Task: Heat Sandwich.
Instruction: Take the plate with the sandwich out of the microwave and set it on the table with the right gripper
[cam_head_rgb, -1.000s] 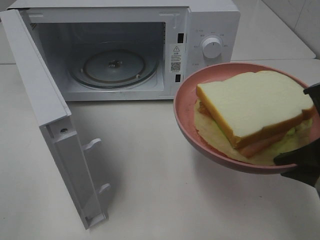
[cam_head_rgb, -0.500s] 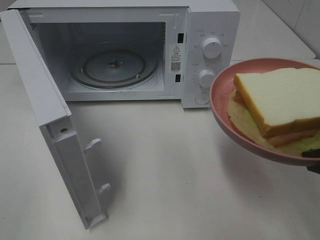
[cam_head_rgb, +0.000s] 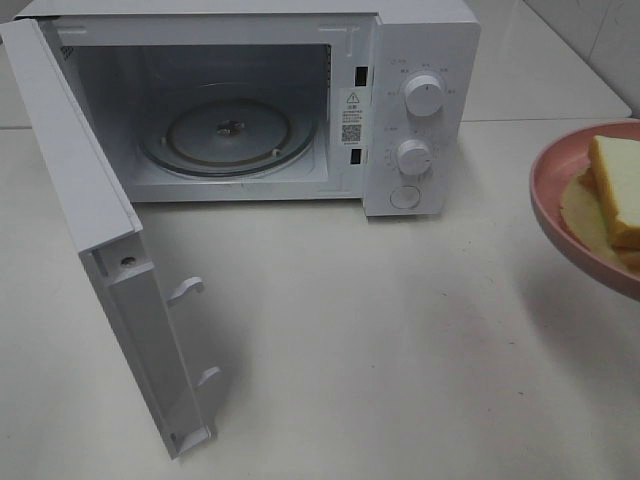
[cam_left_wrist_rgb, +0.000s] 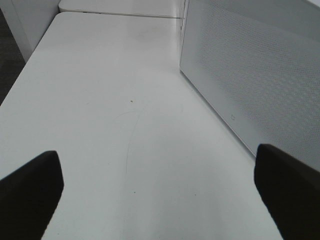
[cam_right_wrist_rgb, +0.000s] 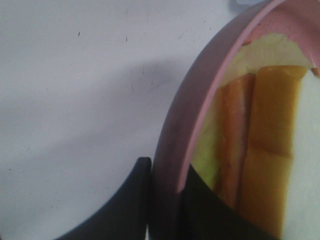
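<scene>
The pale, matte surface (cam_head_rgb: 400, 330) carries a white box-shaped microwave oven (cam_head_rgb: 400, 40) along its far edge, its hinged white door (cam_head_rgb: 110, 260) swung fully out toward the near-left corner. The cavity is bare apart from the round clear glass turntable (cam_head_rgb: 228, 135), and two white round dials (cam_head_rgb: 423, 96) sit on the panel beside the opening.

A second ago the round pink plate (cam_head_rgb: 548, 195) hung in front of that panel, close to the opening; half a second ago it had slid toward the right edge of the surface, and now only a sliver of it shows there, raised above the surface. The sandwich (cam_head_rgb: 618, 185), thick square white bread with golden-tan crust and a filling of pinkish ham and green lettuce, rides on it. So the load is drifting away from the oven rather than into it, probably to be set down at the right.

The right pincer (cam_right_wrist_rgb: 165, 200) is clenched on the plate's rim, one black finger outside and one inside, just beside the crust. The left pincer (cam_left_wrist_rgb: 160, 195) stands released and empty over bare surface beside the microwave's open door.

The open door stands left of the opening, so nothing blocks a straight run to the right; the control panel's front corner is what the plate has passed.
</scene>
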